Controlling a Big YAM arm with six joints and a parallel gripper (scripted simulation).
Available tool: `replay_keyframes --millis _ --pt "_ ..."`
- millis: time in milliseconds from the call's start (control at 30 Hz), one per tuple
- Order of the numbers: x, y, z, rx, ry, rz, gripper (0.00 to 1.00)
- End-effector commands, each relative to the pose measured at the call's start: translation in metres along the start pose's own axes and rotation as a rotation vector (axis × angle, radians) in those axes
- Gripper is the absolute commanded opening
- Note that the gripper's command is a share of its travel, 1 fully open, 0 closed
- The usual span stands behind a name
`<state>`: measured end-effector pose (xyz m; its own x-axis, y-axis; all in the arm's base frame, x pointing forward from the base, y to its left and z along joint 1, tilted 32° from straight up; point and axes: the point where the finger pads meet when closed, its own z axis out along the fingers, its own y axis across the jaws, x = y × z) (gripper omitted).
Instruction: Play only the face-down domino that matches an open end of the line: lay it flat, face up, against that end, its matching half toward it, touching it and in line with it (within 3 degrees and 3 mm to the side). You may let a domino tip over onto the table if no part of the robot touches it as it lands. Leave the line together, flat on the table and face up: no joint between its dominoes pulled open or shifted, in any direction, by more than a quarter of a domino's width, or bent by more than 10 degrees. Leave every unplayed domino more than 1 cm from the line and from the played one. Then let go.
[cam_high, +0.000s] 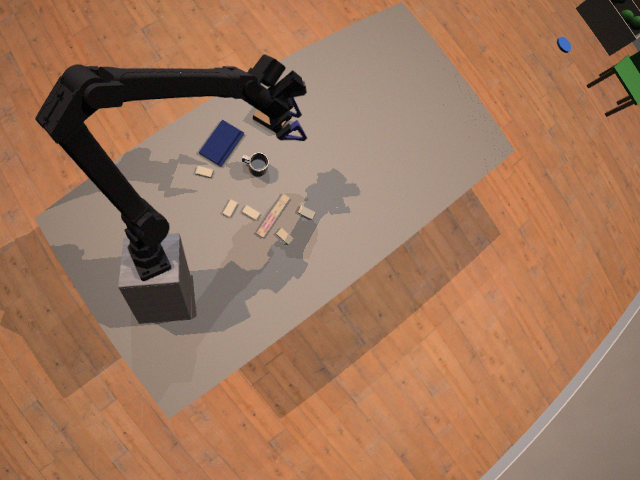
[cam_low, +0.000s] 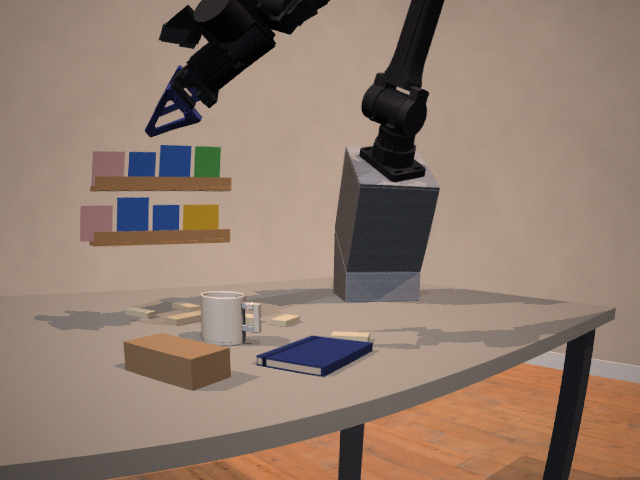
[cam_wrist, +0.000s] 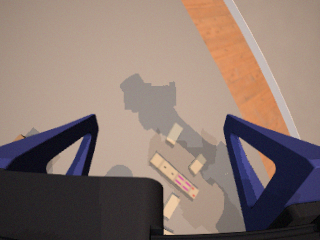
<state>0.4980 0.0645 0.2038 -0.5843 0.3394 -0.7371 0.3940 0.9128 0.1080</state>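
The gripper is spread wide with nothing in it, high above the table; on the table the line lies flat and face up, single dominoes lying apart on both sides of it, and the mug stands near the book; which domino matches, I cannot tell

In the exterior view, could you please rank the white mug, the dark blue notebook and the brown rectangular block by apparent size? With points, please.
1. Dark blue notebook (cam_high: 221, 142) (cam_low: 316, 354) and brown rectangular block (cam_high: 262, 118) (cam_low: 165, 359): too close to rank
2. White mug (cam_high: 258, 164) (cam_low: 222, 319): smallest
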Motion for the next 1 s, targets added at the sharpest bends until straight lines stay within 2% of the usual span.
replay_keyframes --millis 0,100,133,433,667,700,967 --pt "-0.033 0.007 -0.009 -0.027 -0.058 0.027 1.00" --pt "-0.033 0.007 -0.009 -0.027 -0.058 0.027 1.00" --pt "-0.007 0.001 -0.003 -0.005 -0.013 0.006 1.00" --pt "-0.033 0.007 -0.009 -0.028 -0.059 0.028 1.00" --pt "-0.033 0.007 -0.009 -0.028 -0.059 0.028 1.00" --pt "-0.013 0.001 -0.005 -0.017 -0.025 0.001 1.00" --pt "-0.082 0.007 -0.030 -0.131 -0.163 -0.007 1.00"
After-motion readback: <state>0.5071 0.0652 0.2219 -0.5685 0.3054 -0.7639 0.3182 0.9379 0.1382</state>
